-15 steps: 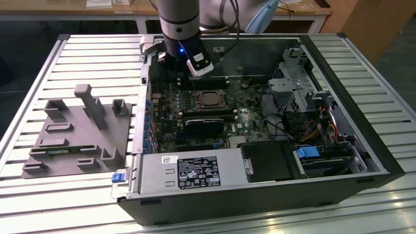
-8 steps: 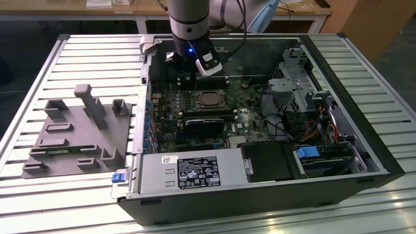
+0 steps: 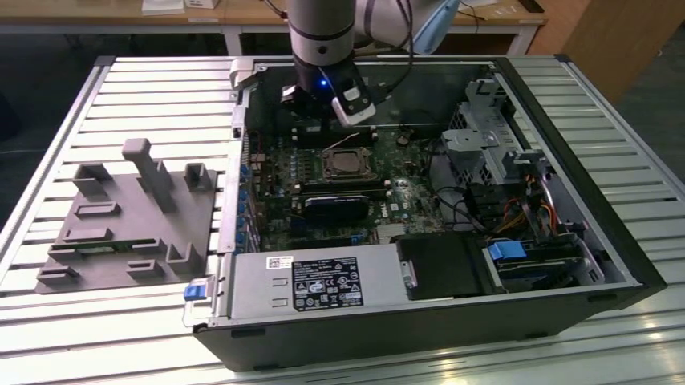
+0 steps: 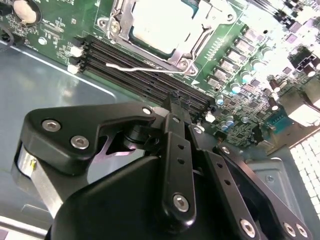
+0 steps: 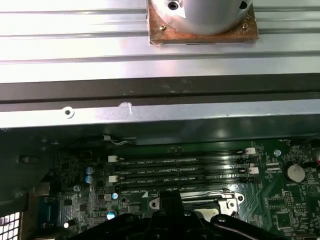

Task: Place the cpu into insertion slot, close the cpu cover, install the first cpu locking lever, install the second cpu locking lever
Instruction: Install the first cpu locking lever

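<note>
In the exterior view my gripper (image 3: 321, 122) hangs inside the open computer case, just behind the insertion slot (image 3: 345, 164) on the green motherboard. The cpu (image 4: 160, 22) lies in the slot, its silver top showing through the window of the cpu cover (image 4: 202, 27), which is folded down over it. One thin wire locking lever (image 4: 145, 67) sticks out free across the long black memory slots (image 4: 150, 82). In both wrist views the gripper (image 4: 172, 102) (image 5: 170, 198) is shut with nothing in it, a short way above the memory slots.
A black fan block (image 3: 332, 200) sits in front of the socket. The power supply (image 3: 321, 282) fills the case's near side, drive cages and cables (image 3: 503, 160) the exterior view's right. A grey fixture (image 3: 128, 216) lies on the slatted table (image 3: 160, 88). The case wall (image 5: 160, 117) stands close behind the gripper.
</note>
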Robot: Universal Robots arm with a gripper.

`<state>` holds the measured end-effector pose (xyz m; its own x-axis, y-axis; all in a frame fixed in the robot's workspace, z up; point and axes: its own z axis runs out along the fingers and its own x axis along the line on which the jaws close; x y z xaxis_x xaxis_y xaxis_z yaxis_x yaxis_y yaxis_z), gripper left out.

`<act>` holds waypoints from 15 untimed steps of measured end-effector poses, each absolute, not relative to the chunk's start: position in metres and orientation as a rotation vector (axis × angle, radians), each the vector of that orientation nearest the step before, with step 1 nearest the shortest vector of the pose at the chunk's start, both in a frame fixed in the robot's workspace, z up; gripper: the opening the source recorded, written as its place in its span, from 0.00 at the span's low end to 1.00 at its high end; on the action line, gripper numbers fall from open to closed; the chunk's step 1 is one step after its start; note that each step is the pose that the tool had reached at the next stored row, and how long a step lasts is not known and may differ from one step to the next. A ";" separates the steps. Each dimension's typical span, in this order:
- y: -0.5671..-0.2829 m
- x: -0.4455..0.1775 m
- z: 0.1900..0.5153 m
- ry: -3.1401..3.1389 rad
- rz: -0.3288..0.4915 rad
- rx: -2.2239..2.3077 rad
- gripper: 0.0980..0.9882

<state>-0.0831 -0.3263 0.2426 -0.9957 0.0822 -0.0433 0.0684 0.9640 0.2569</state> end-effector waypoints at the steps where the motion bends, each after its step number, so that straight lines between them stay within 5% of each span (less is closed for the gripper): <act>1: -0.326 -0.083 0.242 3.053 0.397 0.116 0.00; 15: -0.326 -0.083 0.237 2.931 0.391 0.084 0.00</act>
<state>-0.0831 -0.3262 0.2371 -0.9815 0.0800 -0.1737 0.0317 0.9638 0.2649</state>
